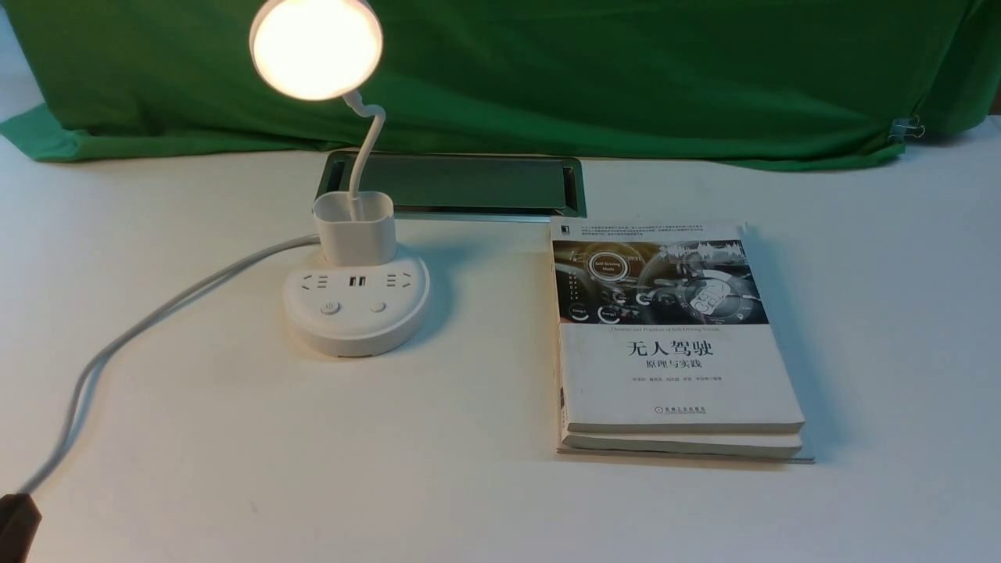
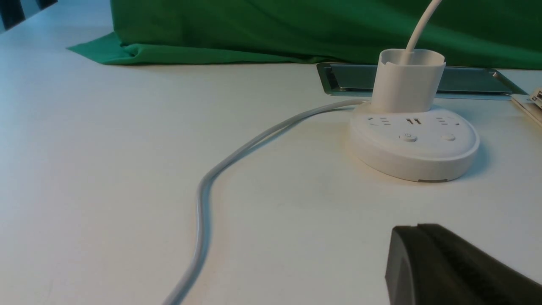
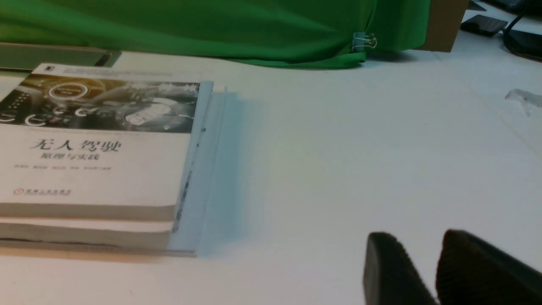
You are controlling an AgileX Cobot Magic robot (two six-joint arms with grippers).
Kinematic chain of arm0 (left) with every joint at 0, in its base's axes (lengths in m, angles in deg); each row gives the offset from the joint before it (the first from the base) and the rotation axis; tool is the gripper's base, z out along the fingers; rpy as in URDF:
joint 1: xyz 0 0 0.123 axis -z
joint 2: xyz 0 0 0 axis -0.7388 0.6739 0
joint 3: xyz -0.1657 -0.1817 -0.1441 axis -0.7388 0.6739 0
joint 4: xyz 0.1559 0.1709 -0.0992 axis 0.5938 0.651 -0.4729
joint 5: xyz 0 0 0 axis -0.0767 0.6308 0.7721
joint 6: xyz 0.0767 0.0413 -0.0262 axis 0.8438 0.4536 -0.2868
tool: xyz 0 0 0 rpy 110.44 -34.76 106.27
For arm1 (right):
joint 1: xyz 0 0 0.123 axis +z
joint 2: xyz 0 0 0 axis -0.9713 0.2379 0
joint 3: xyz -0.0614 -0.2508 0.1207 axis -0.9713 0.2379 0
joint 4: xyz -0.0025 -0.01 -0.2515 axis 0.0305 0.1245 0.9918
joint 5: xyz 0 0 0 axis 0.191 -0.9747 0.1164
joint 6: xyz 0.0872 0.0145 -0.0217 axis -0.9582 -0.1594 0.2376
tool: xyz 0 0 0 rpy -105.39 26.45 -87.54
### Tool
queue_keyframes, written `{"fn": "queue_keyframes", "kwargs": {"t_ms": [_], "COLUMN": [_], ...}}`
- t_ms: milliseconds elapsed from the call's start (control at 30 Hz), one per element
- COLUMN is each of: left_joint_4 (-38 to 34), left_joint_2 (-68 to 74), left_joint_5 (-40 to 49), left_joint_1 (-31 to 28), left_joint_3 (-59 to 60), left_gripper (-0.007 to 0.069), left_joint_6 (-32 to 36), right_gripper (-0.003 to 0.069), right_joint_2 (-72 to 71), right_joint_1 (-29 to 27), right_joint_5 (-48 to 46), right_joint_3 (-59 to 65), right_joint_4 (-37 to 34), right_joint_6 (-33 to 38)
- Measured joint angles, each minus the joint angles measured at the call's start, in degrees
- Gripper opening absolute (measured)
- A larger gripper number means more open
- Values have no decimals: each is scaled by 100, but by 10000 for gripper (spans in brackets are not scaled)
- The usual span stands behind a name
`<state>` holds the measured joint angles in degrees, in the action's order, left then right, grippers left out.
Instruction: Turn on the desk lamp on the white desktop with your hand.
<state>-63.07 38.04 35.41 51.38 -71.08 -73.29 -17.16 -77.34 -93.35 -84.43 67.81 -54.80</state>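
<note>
The desk lamp stands left of centre on the white desktop (image 1: 313, 469), and its round head (image 1: 316, 48) glows warm white. Its thin neck rises from a small cup (image 1: 354, 227) on the round base (image 1: 356, 324), which carries two buttons (image 1: 330, 308). In the left wrist view the base (image 2: 417, 156) lies ahead of my left gripper (image 2: 416, 227), well apart from it; the fingers are pressed together with nothing between them. Only its dark tip (image 1: 16, 528) shows in the front view's bottom-left corner. My right gripper (image 3: 418, 235) hovers over bare desktop beside the book, slightly open and empty.
A grey power cable (image 1: 133, 336) runs from the lamp base toward the near left edge. Two stacked books (image 1: 665, 336) lie right of the lamp. A metal-framed cable slot (image 1: 461, 184) sits behind the lamp, and green cloth (image 1: 547, 70) covers the back.
</note>
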Motion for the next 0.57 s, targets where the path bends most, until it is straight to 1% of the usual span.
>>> {"fn": "queue_keyframes", "kwargs": {"t_ms": [567], "left_joint_4": [0], "left_joint_2": [0], "left_joint_5": [0], "left_joint_1": [0], "left_joint_3": [0], "left_gripper": [1], "left_joint_6": [47], "right_gripper": [238], "right_joint_2": [0], "right_joint_1": [0], "right_joint_5": [0], "right_joint_3": [0], "right_joint_4": [0], "right_joint_6": [0]}}
